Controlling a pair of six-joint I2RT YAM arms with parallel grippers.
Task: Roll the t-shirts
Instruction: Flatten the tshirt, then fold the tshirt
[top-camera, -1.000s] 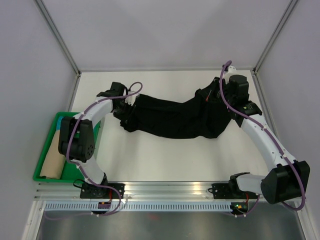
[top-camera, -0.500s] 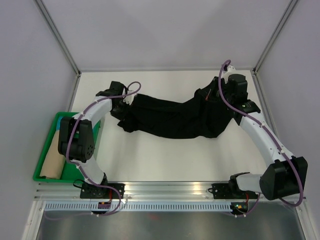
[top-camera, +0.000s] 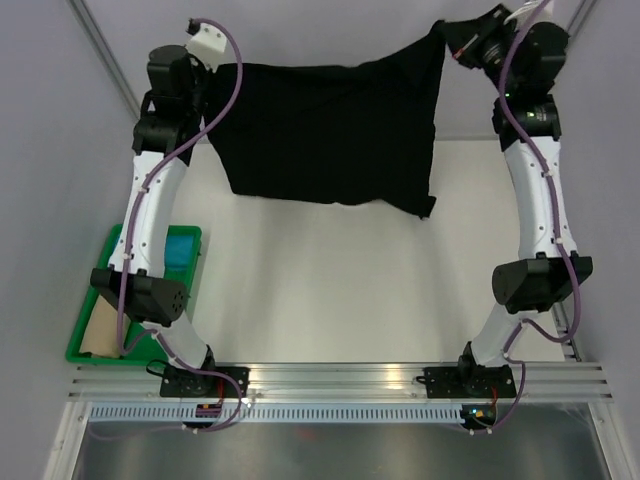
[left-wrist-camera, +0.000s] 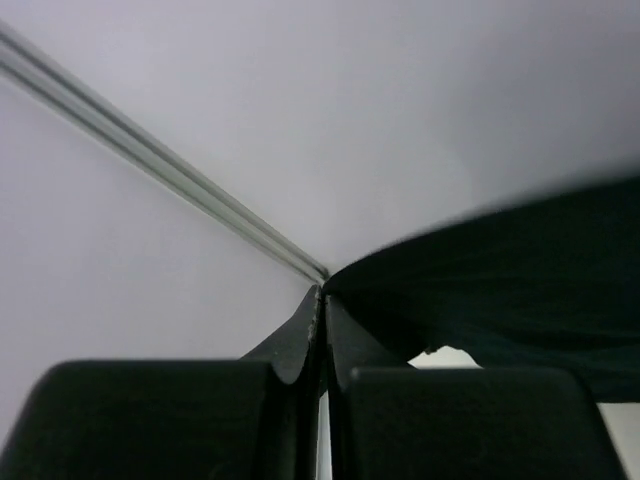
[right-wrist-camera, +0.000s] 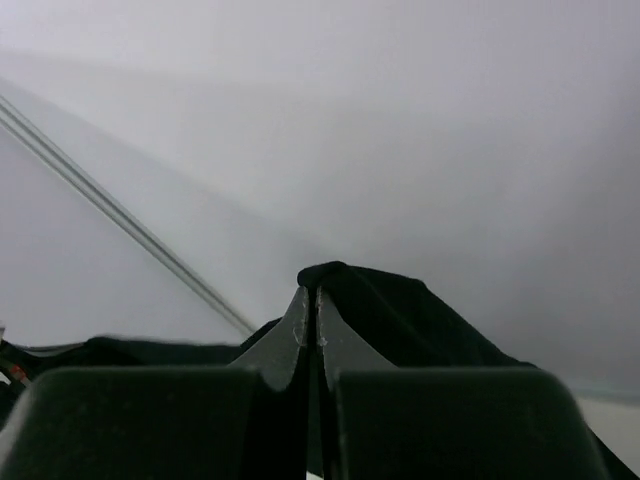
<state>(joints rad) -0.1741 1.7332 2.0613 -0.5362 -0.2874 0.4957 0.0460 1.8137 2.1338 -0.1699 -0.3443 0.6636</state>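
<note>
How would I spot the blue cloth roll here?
Beside the table's left edge sits a green tray. Two cloth rolls lie in it; the blue one is at the far end, beyond the tan one.

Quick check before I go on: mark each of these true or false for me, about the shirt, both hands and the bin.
1. The black t-shirt is rolled up. False: it hangs spread open, unrolled.
2. The left hand is open. False: it is shut on the shirt's cloth.
3. The right hand pinches the shirt. True.
4. The green bin sits on the right side. False: it is on the left.
5. A tan roll lies in the bin. True.
</note>
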